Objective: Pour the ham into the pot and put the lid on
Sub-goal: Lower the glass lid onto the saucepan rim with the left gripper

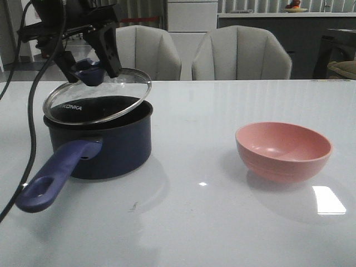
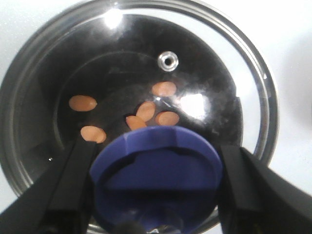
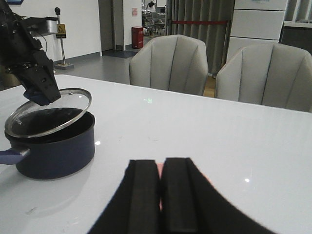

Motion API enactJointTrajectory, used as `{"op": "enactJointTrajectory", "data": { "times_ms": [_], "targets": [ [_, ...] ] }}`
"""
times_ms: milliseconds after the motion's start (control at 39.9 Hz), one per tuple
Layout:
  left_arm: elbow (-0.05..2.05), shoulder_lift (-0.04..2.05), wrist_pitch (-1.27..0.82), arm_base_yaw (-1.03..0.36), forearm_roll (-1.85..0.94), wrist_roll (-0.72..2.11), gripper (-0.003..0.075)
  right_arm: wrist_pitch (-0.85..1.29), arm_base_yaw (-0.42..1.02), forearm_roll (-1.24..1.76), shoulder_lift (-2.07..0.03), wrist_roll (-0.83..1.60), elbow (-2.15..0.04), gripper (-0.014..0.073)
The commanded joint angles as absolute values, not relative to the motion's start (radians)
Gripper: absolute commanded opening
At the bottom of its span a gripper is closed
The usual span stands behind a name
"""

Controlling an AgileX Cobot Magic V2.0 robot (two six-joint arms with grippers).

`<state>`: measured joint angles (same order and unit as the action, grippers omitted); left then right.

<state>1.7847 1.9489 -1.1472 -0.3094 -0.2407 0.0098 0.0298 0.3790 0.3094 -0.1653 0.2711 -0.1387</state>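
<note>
Evidently the left tool (image 1: pixel 92 69) clamps the glass lid (image 1: pixel 97 95) by its knob, tilted with one edge on the navy saucepan (image 1: pixel 100 142) holding the ham slices (image 2: pixel 146 110), ready to settle flat, while the right tool (image 3: pixel 161 195), pinched shut and empty, idles above the tabletop (image 1: pixel 194 222).

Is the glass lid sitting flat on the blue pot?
No. The clear glass lid is tilted, held by the left gripper over the dark navy pot.
</note>
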Motion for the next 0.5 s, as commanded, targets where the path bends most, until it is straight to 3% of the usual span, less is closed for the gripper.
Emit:
{"op": "enactJointTrajectory", "data": {
  "times_ms": [0,476],
  "targets": [
    [1.82,1.896,-1.107,-0.316,-0.263,0.013,0.0137,-0.056,0.379,0.315,-0.175,0.281,-0.167,0.0157],
    [1.82,1.955,-1.107,-0.318,-0.262,0.013,0.0155,-0.056,0.379,0.315,-0.175,0.281,-0.167,0.0157]
  ]
}}
